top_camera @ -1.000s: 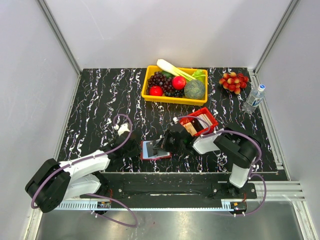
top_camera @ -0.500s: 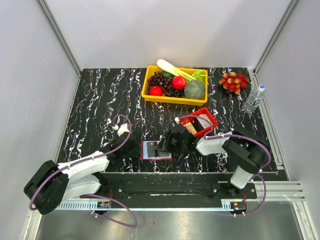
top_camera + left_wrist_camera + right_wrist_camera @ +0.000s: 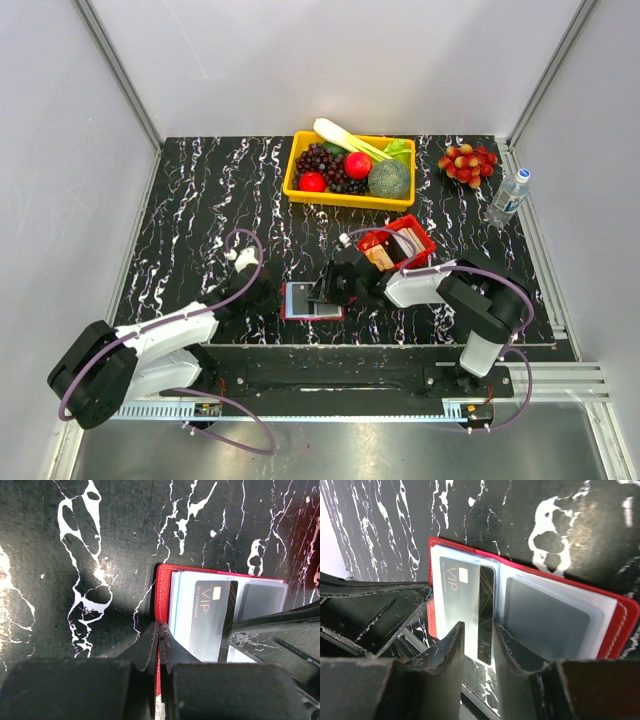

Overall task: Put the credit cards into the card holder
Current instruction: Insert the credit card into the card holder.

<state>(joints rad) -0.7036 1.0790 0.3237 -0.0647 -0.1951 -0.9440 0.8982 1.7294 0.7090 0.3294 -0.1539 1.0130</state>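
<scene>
From above, the card holder (image 3: 305,300) lay open near the front edge of the tabletop (image 3: 200,200). Left wrist view: the left pincer (image 3: 159,639) was clenched on the holder's red edge. Right wrist view: the right pincer (image 3: 477,630) stood released, fingers apart, over a dark VIP card (image 3: 465,595) tucked in a pocket.

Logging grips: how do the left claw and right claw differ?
The left claw is shut, pinching the card holder's red edge; the right claw stands open. The left claw sits at the rim; the right claw is over the VIP card. Both are at the card holder.
</scene>
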